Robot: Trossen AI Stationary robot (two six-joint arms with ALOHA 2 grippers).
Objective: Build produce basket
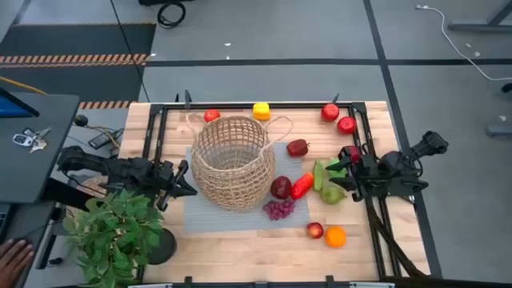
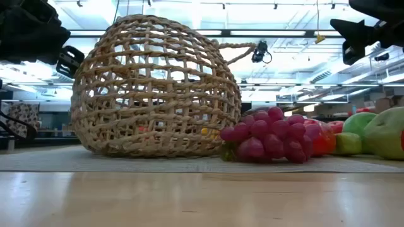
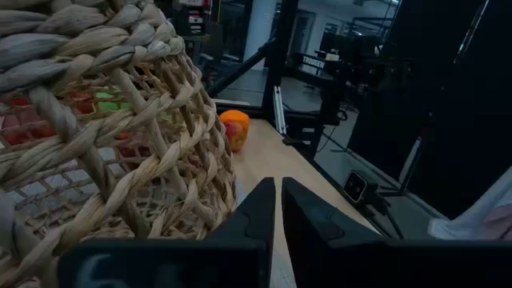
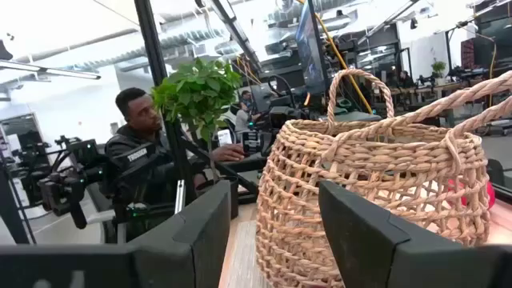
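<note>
The basket point(image 1: 234, 162) stands upright on the grey mat point(image 1: 200, 218) between the two arms, and no produce shows inside it. The left gripper point(image 1: 178, 181) sits just beside the basket's wall with its jaws closed on nothing. The right gripper point(image 1: 346, 176) hovers over the green pears point(image 1: 328, 184), its jaws parted a little and empty, with the basket ahead of them.

Judgement: loading has not begun. The step in hand appears to be a first pick by the right arm; it should widen its jaws, descend squarely on one pear and close on its widest part, since the round toy fruit would likely roll under an off-centre pinch.

The red chili point(image 1: 302, 186), a dark red fruit point(image 1: 281, 187) and the purple grapes point(image 1: 278, 210) lie between the right jaws and the basket, so the carry should rise clear of them and of the loop handle point(image 1: 282, 126). A potted plant point(image 1: 112, 232) crowds the left arm. A person's hand point(image 1: 14, 258) rests beyond the table corner
</note>
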